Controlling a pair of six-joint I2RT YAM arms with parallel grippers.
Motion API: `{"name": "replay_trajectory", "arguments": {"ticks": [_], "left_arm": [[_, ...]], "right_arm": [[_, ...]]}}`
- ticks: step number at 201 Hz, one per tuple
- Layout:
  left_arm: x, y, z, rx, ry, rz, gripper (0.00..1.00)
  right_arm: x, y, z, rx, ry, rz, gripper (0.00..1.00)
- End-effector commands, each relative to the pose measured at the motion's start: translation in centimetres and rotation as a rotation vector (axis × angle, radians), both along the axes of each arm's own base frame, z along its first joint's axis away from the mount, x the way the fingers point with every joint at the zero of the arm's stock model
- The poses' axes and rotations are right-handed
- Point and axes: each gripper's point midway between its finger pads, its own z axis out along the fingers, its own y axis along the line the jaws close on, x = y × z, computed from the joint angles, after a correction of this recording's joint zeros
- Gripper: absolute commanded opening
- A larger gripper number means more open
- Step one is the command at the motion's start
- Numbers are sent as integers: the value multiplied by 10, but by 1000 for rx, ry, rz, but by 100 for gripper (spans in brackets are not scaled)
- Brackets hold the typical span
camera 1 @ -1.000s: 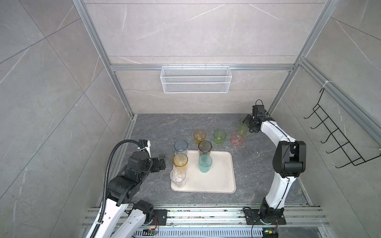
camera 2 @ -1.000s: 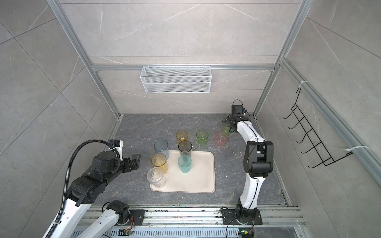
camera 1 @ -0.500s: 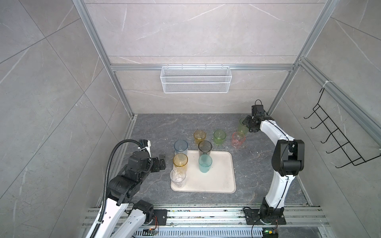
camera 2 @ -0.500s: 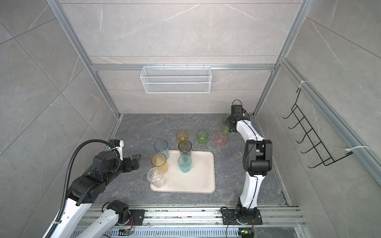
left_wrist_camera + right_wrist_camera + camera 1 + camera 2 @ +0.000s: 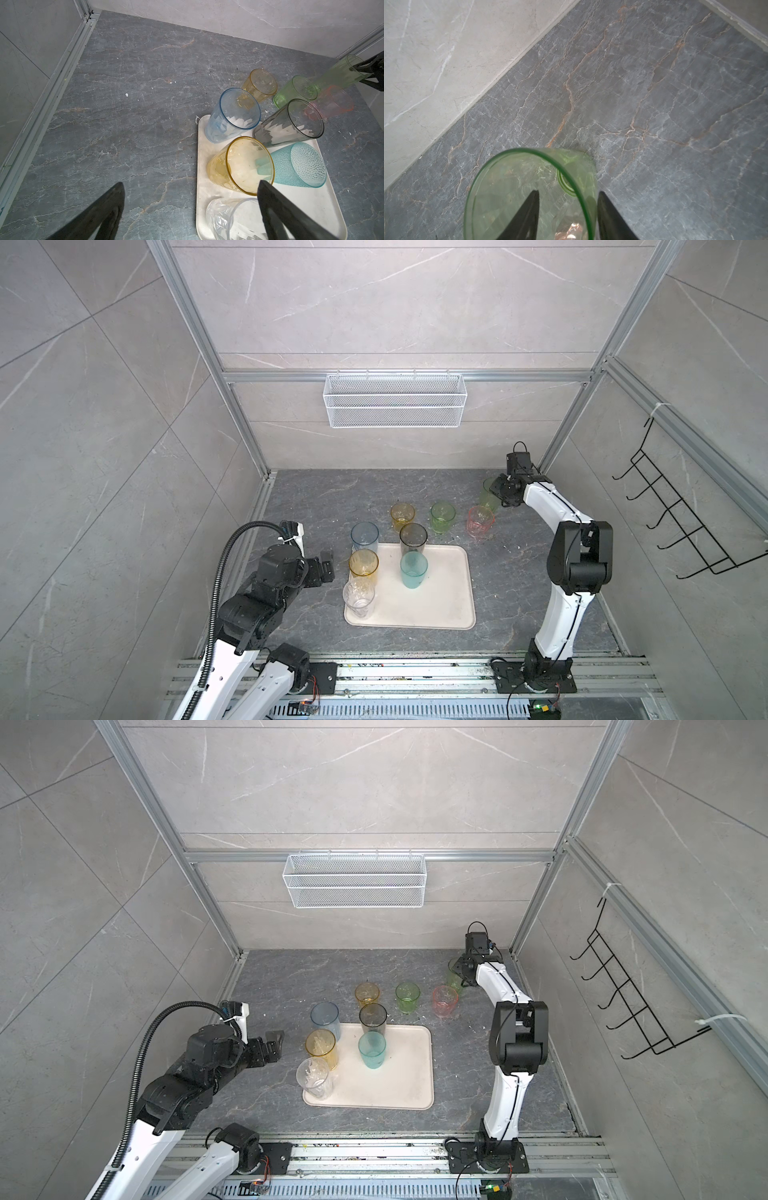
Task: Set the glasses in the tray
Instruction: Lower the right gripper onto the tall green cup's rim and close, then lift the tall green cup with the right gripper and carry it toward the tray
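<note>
The cream tray (image 5: 440, 593) lies mid-floor and bears the blue (image 5: 365, 536), tall amber (image 5: 363, 566), clear (image 5: 358, 597), grey (image 5: 413, 539) and teal (image 5: 414, 570) glasses. Behind it on the floor stand a short amber (image 5: 402, 516), a short green (image 5: 443, 516) and a pink glass (image 5: 480, 520). My right gripper (image 5: 568, 192) straddles the rim of a tall green glass (image 5: 529, 187) at the far right, one finger inside and one outside, with a gap at the inner finger. My left gripper (image 5: 192, 182) hangs open left of the tray, holding nothing.
A white wire basket (image 5: 395, 400) hangs on the back wall. A black hook rack (image 5: 681, 514) is on the right wall. The tall green glass (image 5: 487, 495) stands close to the back right corner post and just behind the pink glass.
The right gripper's jaws have drawn closer together over the tall green glass's rim. The left arm and the glasses have not moved.
</note>
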Motion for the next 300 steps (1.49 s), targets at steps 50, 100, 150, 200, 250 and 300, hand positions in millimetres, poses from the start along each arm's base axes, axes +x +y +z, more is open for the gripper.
{"name": "replay_trajectory", "arguments": {"ticks": [50,100,150,200,250,300], "left_arm": [[3,0,7,-19,-28,10,100],[3,0,8,-19,-30,11,100],[3,0,7,-19,-29,11,100],[2,1,7,-19,-31,11,100],[2,1,8,-19,-33,14,100],[2,1,8,-22,-33,14,100]], "right_arm": [[-5,-3,5,-22,9,14,40],[-6,-2,5,-20,8,18,32],[-6,2,11,-8,-10,38,17],[-8,5,20,8,-33,47,4],[-18,15,34,55,-75,70,0],[-29,23,45,70,-114,79,0]]}}
